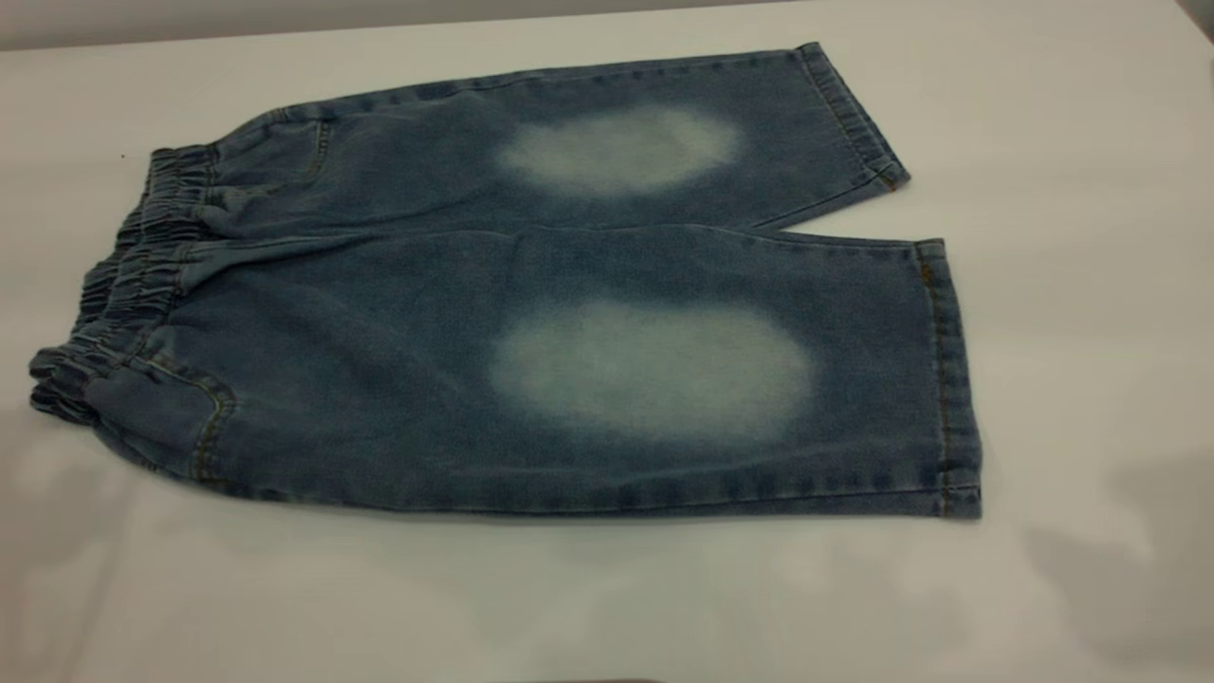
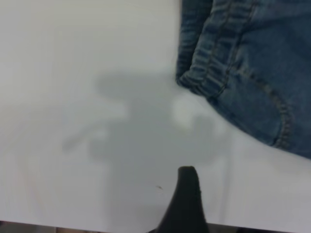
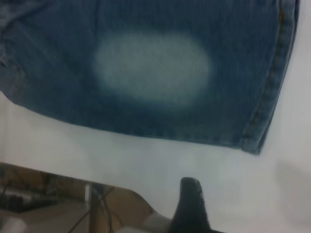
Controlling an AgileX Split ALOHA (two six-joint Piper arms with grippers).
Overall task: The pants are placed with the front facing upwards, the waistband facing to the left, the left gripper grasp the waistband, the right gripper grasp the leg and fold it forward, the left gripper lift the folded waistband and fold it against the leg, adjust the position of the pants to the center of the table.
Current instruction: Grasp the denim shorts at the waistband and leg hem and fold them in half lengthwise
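I find no readable text; nothing printed on the pants; no label or number on the table that I can read.

Left claw: black tapered wedge tip. Right claw: same.

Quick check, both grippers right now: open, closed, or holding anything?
Left gripper: cannot be told; holding nothing, above the table off the waistband.
Right gripper: cannot be told; holding nothing, beside the pants.

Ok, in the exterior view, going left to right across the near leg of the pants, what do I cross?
Bare table → waistband → pale faded patch → stitched leg hem → bare table again.
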